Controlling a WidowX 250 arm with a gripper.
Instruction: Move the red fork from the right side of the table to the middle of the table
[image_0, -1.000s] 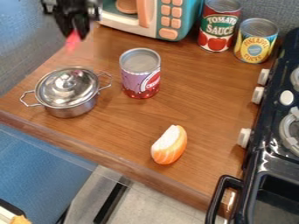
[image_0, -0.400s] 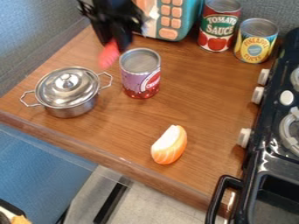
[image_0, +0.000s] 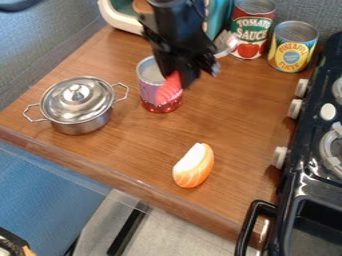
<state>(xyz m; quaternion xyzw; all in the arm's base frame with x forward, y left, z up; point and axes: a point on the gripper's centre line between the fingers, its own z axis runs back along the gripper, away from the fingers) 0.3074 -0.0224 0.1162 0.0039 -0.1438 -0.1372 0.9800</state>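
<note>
The claw is clamped on the red fork, toward 12 o'clock on the desk. The fork's ribbed end slants down toward 7 o'clock, in front of part of a purple-and-red can. A lidded metal pot sits around 10 o'clock, an orange-and-white wedge at 5. Near 1 o'clock stand a red-and-green can and, just beside it, a yellow can.
</note>
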